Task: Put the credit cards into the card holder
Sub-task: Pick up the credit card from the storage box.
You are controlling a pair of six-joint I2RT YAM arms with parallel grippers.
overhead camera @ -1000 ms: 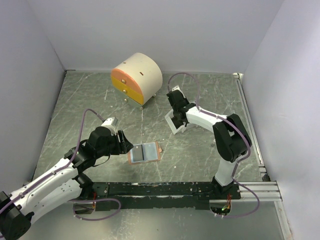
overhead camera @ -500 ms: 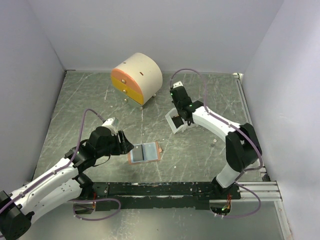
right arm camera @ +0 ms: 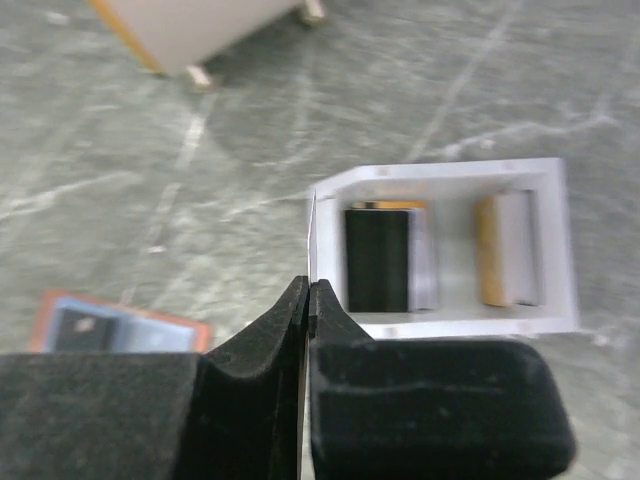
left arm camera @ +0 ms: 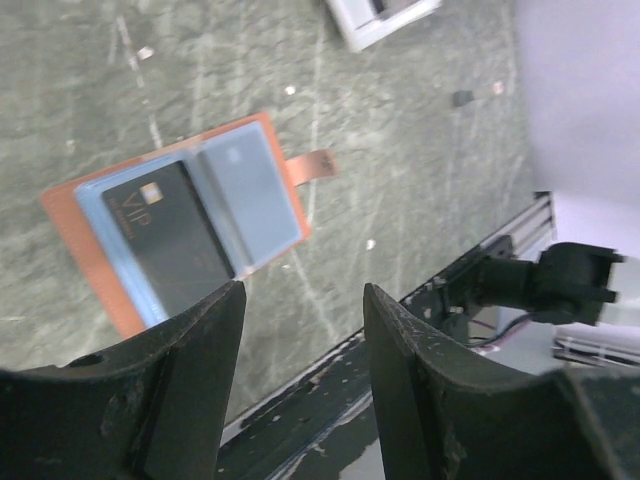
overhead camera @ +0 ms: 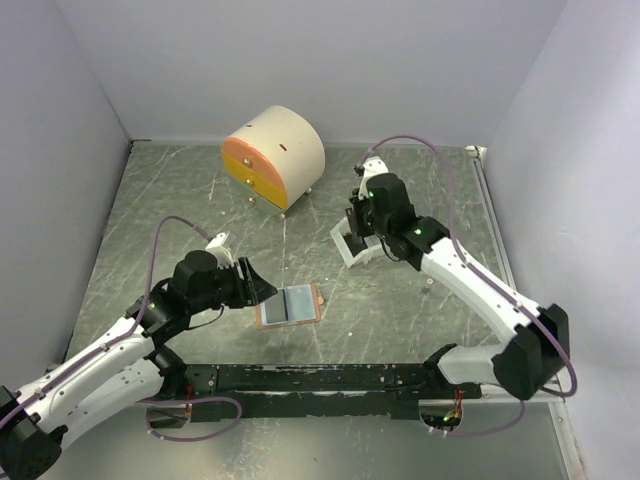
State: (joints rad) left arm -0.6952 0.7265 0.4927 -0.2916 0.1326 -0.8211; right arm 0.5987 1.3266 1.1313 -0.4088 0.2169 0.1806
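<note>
As the right arm [overhead camera: 470,280] has swung its elbow down and out toward 4 o'clock of the table [overhead camera: 160,220] in the last sec, its wrist has shifted a bit toward 3 o'clock over the tray, which is the biggest change on the bench. Left arm [overhead camera: 120,345] has barely moved, parked at 8 o'clock. Cabinet [overhead camera: 273,157] sits at 11 o'clock, nothing near it. White tray [overhead camera: 343,252] is approx 3 o'clock of centre. Right gripper [right arm camera: 308,295] hangs above it, jaws clenched on one thin whitish card [right arm camera: 312,225], seen edge-on in the wrist view and clear of the tray. Reading: pick done, carry to the holder prob. next. Card holder [overhead camera: 316,291] lies open and flat at 6 o'clock of centre, well apart from the tray. Left gripper [left arm camera: 303,295] is part open and empty, hovering at the holder's 9 o'clock, ready to steady it, I'd guess. Holder already carries a black VIP card [left arm camera: 165,235] on one half and has an empty light blue pocket [left arm camera: 250,185] on the other. Left in the tray: black card [right arm camera: 376,260], gold card [right arm camera: 497,250], poss. more behind; can't tell the count.
</note>
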